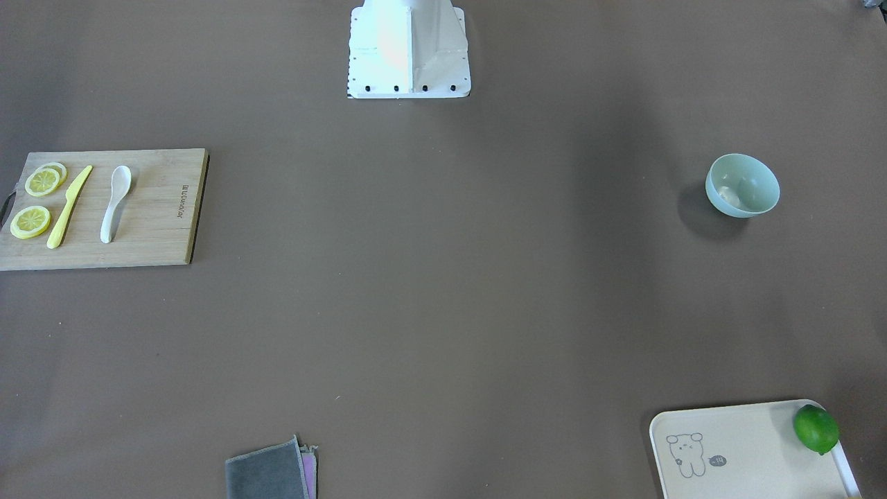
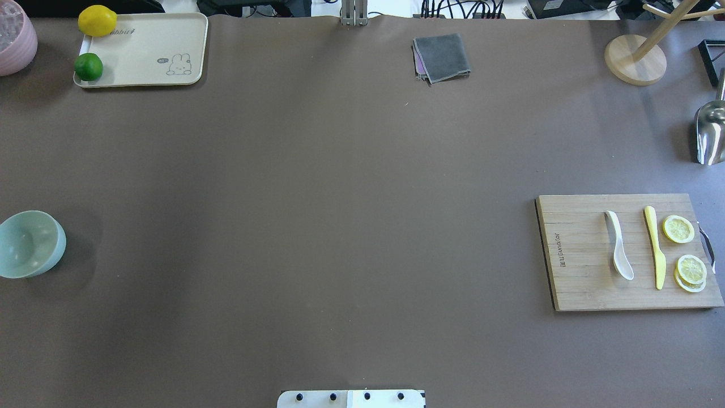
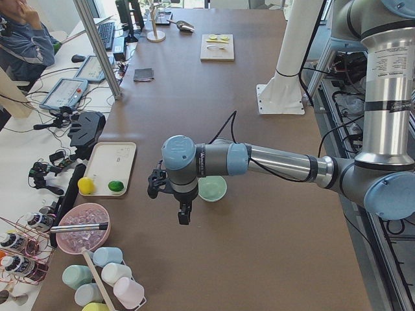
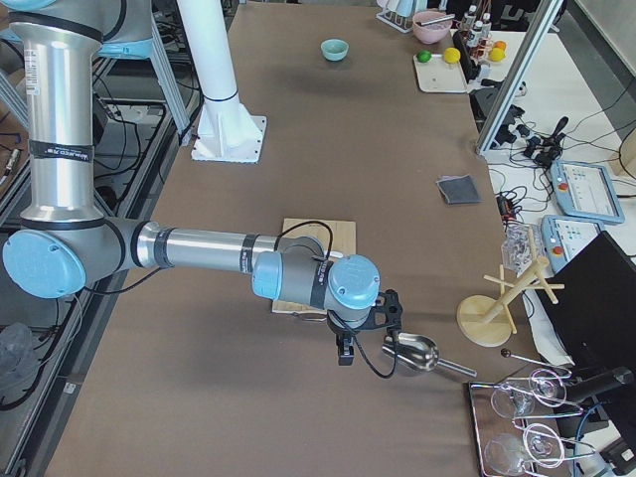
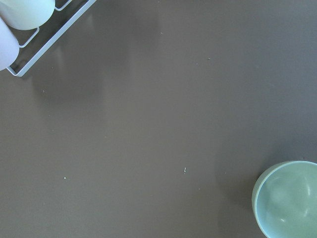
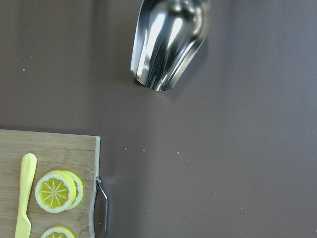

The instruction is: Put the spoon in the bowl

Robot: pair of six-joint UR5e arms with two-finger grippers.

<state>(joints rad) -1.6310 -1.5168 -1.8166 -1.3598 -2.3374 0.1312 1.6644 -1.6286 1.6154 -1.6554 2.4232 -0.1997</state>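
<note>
Lying on the pale wooden cutting board beside a slim yellow knife, the small white soup spoon is near the right gripper. The left gripper hangs by the round mint-green bowl, well apart from the spoon. I cannot tell how wide either gripper stands.

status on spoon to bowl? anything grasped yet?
Done: nothing. The spoon lies on the cutting board beside the yellow knife. The bowl, across the table, has no spoon in it.
In hand: neither arm holds the spoon. The right gripper hangs just past the board, the left gripper by the bowl. Open or shut, I cannot tell.
Left: reach, grasp, carry, place.
</note>
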